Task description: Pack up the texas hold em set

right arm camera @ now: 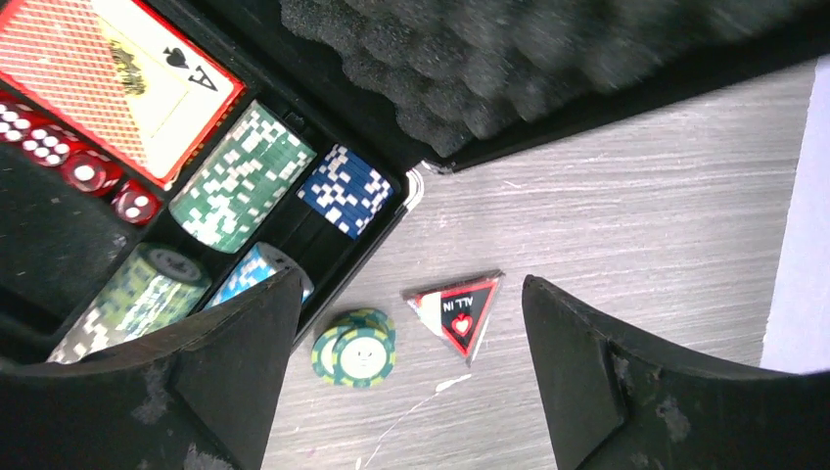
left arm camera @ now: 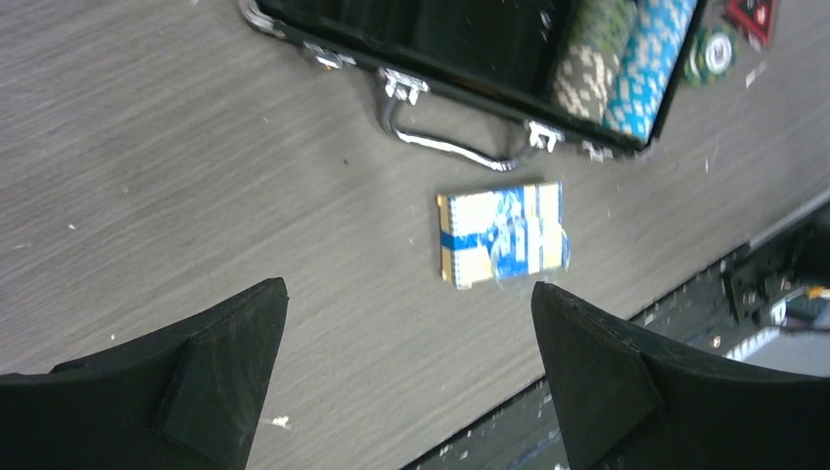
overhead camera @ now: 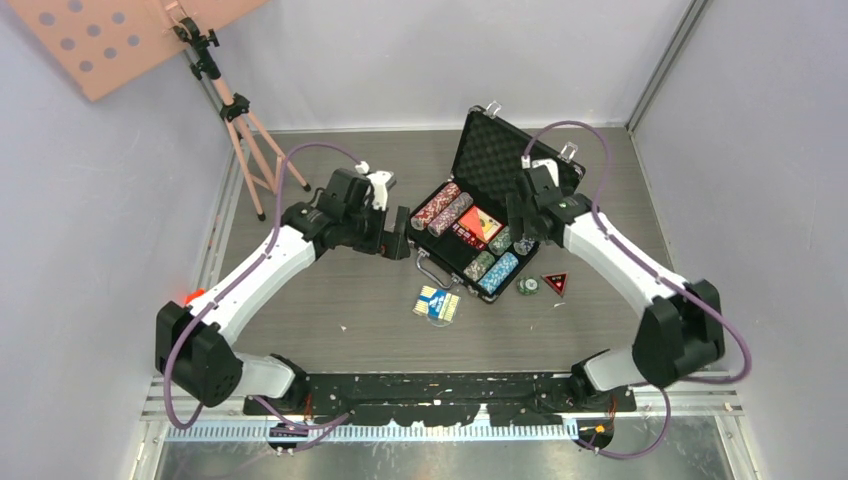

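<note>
The left gripper (left arm camera: 408, 294) is held wide and empty over the table (left arm camera: 196, 196), short of the one blue card deck (left arm camera: 501, 233) lying just outside the handle (left arm camera: 445, 142) of the open briefcase (left arm camera: 470, 98). The right gripper (right arm camera: 411, 284), likewise spread and empty, is poised above one small stack of green chips (right arm camera: 357, 350) and one triangular "ALL IN" marker (right arm camera: 458, 311) beside the case. Six rows of chips (right arm camera: 240, 176), one red deck (right arm camera: 117, 73) and at least four red dice (right arm camera: 83, 174) are already seated inside, so packing is judged mostly done, with three loose items to be stowed and the lid (overhead camera: 497, 150) to be shut.

White-black arms (overhead camera: 255, 275) — seemingly purple cables (overhead camera: 570, 123)
</note>
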### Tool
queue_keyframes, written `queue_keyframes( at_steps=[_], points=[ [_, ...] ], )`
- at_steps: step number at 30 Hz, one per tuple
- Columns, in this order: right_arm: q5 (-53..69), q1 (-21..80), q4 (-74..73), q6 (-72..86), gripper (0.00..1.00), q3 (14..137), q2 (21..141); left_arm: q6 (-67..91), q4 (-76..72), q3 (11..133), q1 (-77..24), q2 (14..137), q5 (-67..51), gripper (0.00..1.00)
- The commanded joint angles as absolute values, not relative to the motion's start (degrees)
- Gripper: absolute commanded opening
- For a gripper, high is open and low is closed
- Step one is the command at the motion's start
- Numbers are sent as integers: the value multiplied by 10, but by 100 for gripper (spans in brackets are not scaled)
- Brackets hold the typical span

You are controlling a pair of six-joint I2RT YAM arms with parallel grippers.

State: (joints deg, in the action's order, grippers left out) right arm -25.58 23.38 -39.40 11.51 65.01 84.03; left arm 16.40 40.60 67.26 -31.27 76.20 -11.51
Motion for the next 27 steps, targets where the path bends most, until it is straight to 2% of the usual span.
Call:
queue_keyframes(
  at_steps=[1,3,5,6,7,12,17,19,21,27],
  points=[
    [-247,232,-379,185,93,613,749,210,319,667,-303,788,-87,100],
    [-231,231,-370,220,99,594,709,230,283,656,-303,801,-111,96],
    [-229,231,-378,250,100,579,674,257,255,641,-304,806,-129,94],
    [-213,230,-385,251,100,575,662,269,242,630,-308,806,-135,93],
    [-209,230,-400,251,100,573,643,280,237,620,-315,803,-129,97],
    [-219,229,-450,274,100,579,585,287,248,590,-454,781,34,100],
    [-103,230,-441,275,100,555,558,330,268,584,-507,801,60,100],
    [-6,236,-432,287,95,539,560,342,267,576,-510,796,68,100],
    [18,257,-424,298,92,522,562,345,253,562,-507,783,71,100],
    [-63,378,-401,326,91,497,582,344,268,521,-424,726,33,100]
  ],
)
